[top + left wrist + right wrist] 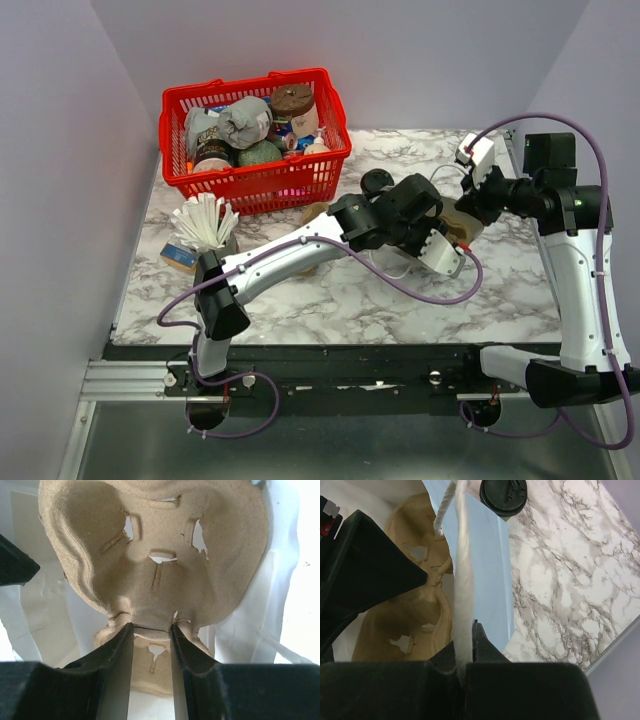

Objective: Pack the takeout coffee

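Black left fingers: your left gripper (151,630) is narrow, its pads pinched on the middle ridge of the cardboard carrier (100,530).
Black right fingers: your right gripper (464,642) is closed on a twisted cord handle of the white bag (487,555).
Carrier: it lies inside the bag, with white wall on both sides in the left wrist view. All cup wells that show are empty. Whether it sits flat on the bag floor cannot be told.
Bag: its mouth is open, and the right gripper's hold on the cord handle appears to keep it so.
Takeout coffee: the takeout coffee (503,495) stands on the marble table (570,580) outside the bag, near its far side, with the black lid on. Neither gripper touches it.
Step in hand: judged to be loading the carrier into the bag; the coffee is not yet packed.
Next move: seat the carrier level before you open the left fingers, and keep the right pinch so the mouth does not fold. Then take the cup upright, by the body rather than the lid.
Risk: a tilted carrier could tip the cup.
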Robot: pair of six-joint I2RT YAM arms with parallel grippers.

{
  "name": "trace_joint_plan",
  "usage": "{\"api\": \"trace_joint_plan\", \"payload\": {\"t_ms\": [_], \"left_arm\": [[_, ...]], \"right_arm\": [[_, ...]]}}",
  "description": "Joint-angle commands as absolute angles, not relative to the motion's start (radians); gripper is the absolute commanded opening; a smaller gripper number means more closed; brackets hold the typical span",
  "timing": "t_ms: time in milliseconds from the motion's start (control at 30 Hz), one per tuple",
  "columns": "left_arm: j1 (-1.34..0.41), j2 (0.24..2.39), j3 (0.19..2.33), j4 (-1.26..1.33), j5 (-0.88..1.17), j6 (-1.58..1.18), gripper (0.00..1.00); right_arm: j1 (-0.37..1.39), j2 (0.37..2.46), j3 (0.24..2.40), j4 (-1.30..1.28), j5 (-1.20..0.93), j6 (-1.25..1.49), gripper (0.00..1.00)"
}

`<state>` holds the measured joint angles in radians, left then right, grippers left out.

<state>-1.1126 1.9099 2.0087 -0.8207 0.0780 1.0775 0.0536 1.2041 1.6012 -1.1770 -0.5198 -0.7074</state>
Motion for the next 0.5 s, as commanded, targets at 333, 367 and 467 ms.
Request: {"api": "trace_joint_plan", "payload": {"t_ms": [333,367,467], "left_arm": [[-1.097,1.867,1.997,-0.775,-0.018,0.97,0.0],[-1.095,1.867,1.996,-0.775,-0.021,0.966,0.0],[-1.094,1.864,1.994,-0.773,-0.02,0.963,0.0]], "right_arm": [[0.063,1.195,1.603,-1.213,-0.518,-0.736,0.01],[0.061,1.195,1.601,-1.215,-0.518,-0.738,0.01],[0.063,1.195,1.598,-1.221,-0.525,-0.741,0.0]]}}
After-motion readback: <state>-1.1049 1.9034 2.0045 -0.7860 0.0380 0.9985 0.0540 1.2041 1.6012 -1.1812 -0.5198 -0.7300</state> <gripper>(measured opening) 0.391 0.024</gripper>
